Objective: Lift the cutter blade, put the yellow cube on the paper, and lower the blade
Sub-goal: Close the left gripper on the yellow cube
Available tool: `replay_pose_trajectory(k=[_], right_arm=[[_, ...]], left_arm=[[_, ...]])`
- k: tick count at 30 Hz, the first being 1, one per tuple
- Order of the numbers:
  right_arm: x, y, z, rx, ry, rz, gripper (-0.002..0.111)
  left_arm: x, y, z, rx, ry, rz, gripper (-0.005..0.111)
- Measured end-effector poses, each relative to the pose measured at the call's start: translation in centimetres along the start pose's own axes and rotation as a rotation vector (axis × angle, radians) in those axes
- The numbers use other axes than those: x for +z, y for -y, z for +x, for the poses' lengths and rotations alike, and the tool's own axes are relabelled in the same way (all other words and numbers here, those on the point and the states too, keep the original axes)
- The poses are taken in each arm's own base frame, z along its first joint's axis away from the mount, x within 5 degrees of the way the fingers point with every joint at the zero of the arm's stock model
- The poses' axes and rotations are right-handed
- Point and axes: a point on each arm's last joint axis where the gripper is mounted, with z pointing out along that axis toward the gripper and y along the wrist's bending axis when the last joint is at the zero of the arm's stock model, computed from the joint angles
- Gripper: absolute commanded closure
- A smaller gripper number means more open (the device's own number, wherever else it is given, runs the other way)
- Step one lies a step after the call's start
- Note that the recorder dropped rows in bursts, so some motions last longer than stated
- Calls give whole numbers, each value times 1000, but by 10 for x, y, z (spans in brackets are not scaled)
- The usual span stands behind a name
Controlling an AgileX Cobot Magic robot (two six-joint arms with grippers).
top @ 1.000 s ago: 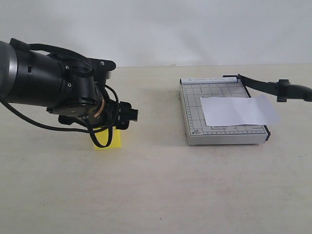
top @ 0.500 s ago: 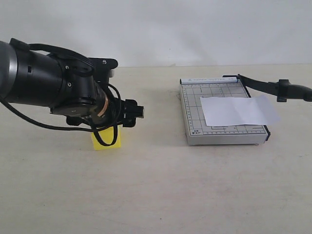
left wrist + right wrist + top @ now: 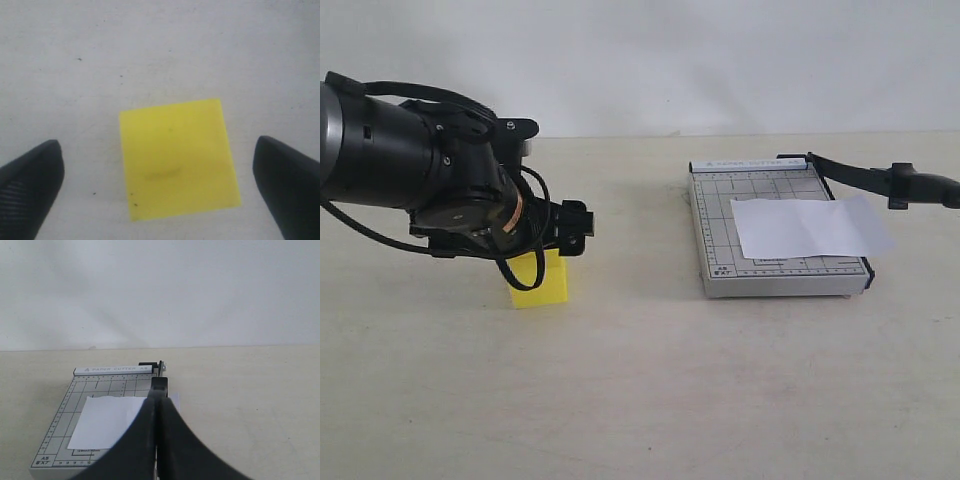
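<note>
step: pick of the yellow cube [image 3: 542, 282], by my read. Raising looks done, placing not yet started.
cutter blade [image 3: 850, 172]: up, off the cutter base [image 3: 720, 235], running out toward 3 o'clock in the exterior view.
right jaws: narrow, pinched on the cutter blade in the right wrist view. They look to be what holds it up.
cube location: on the tabletop [image 3: 640, 390], at 9 o'clock of the cutter base and well apart from it.
left jaws: wide, one of the fingers [image 3: 30, 192] on each side of the cube, clear gap both sides, nothing gripped. Left arm [image 3: 410, 170] hangs over the cube. Height above it I can't tell.
paper [image 3: 810, 227]: flat on the base, bare, overhanging the 3 o'clock edge.
next: drop the left jaws to mid-cube and close on the two opposite faces. The cube sits slightly twisted to the jaw line, so add a small wrist turn or expect it to square up on closing. Then lift and carry toward 3 o'clock onto the paper.
watch: the blade has to be kept up until the cube is down and the left arm is out.
</note>
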Motion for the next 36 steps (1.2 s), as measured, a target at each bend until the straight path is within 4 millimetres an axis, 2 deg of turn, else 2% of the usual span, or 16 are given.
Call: replay_pose_trajectory(k=[4, 12, 16, 30, 36], right_arm=[[0, 0, 0, 0, 0, 0, 108], [0, 0, 0, 0, 0, 0, 108], [0, 0, 0, 0, 0, 0, 108], [0, 0, 0, 0, 0, 0, 108], [0, 0, 0, 0, 0, 0, 108]], left_arm=[[2, 1, 0, 22, 3, -2, 9], [24, 14, 7, 52, -18, 40, 10], [28, 16, 9, 56, -27, 44, 10], [29, 12, 4, 114, 20, 1, 10], [27, 11, -3, 76, 47, 0, 11]])
